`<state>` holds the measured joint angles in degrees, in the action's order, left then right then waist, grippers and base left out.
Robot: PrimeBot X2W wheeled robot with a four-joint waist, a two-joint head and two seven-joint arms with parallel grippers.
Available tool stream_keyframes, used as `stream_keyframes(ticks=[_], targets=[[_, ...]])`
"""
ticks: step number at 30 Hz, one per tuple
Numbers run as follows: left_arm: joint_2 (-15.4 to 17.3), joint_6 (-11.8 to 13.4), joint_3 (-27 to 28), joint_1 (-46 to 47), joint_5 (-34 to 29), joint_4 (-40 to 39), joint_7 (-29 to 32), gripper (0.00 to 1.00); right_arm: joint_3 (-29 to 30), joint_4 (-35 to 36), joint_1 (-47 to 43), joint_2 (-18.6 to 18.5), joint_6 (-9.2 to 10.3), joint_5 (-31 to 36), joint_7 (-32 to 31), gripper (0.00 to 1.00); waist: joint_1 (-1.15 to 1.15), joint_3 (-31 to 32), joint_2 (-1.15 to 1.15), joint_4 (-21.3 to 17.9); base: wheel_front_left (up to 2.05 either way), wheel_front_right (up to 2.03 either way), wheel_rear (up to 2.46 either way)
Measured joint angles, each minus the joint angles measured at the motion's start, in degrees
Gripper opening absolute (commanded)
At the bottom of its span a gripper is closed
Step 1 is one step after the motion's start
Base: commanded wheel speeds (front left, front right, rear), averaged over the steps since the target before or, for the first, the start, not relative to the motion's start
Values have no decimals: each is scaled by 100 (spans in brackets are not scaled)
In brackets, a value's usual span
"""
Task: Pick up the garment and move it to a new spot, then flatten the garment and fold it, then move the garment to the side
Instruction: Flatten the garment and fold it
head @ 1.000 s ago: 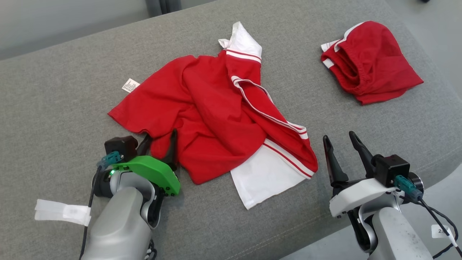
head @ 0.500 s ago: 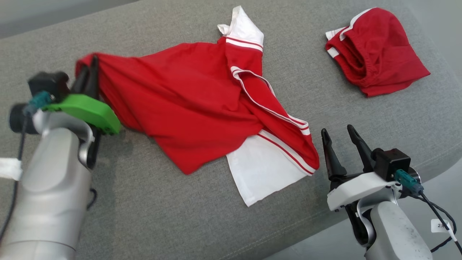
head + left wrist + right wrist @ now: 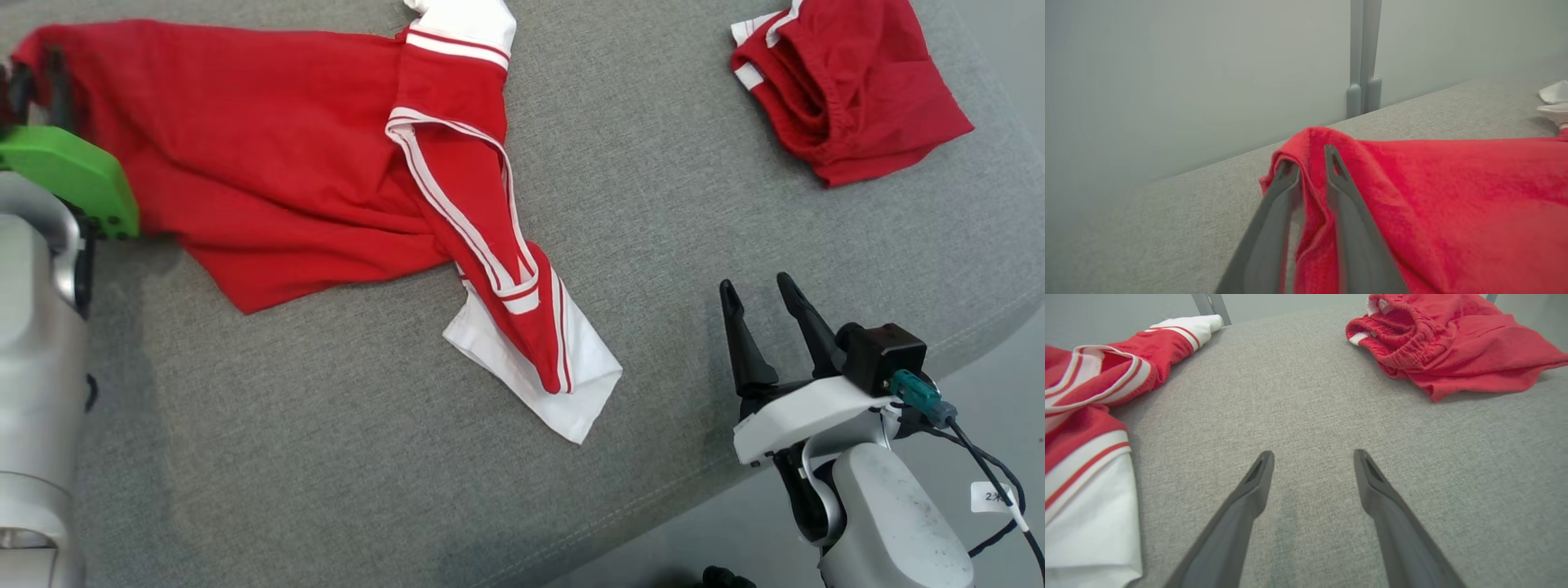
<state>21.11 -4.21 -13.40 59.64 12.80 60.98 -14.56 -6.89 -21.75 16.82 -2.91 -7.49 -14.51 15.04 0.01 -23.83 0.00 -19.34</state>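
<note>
left claw: your left gripper (image 3: 1310, 159) is clamped together on a bunched red edge of the garment (image 3: 310, 163); a second ago its fingers stood apart at the near hem.
right claw: your right gripper (image 3: 755, 286) sits at 4 o'clock in the head view, fingers apart and holding nothing, just as it was a second ago.
what changed: the shirt has been dragged from a crumpled heap toward 10 o'clock and now lies stretched out, its white sleeve (image 3: 563, 400) trailing near 6 o'clock. the head camera has shifted a little too.
where the garment is: on the grey cushion (image 3: 326, 474), from the gripped corner at 10 o'clock across to centre, well apart from the red shorts (image 3: 849, 90) at 1 o'clock.
meaning for the task: you look to be mid-move; flattening and folding are not yet done.
left wrist view adds: cloth pinched between the fingers, lifted in a ridge, which the head view blurs at its edge.
right wrist view adds: bare cushion ahead of the open fingers, with the sleeve at 9 o'clock.
</note>
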Motion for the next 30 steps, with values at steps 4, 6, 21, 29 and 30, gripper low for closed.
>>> stream_keyframes(ticks=[4, 6, 21, 29, 30], targets=[[-361, 60, 123, -249, 219, 287, -21, 100, 65, -45, 14, 1, -1, 5, 0, 100, 0, 4, 0, 43, 0, 0, 0], [-587, 69, 314, -627, 398, 66, -38, 100, 154, -46, 24, 2, 0, 56, 0, 100, 0, 79, 0, 118, 0, 0, 0], [-1679, -227, 743, -3022, 466, -1605, -56, 100, 114, -204, -135, 5, 0, 82, 0, 100, -1, 884, 0, 704, 0, 0, 0], [-1768, -281, 504, -3171, 212, -1262, -56, 100, 97, -207, -134, 4, 0, 73, 0, 100, -1, 965, 0, 610, 0, 0, 0], [-1778, -282, 489, -3154, 182, -1193, -56, 100, 105, -208, -134, 4, 0, 71, 0, 100, -1, 953, 0, 572, 0, 0, 0]])
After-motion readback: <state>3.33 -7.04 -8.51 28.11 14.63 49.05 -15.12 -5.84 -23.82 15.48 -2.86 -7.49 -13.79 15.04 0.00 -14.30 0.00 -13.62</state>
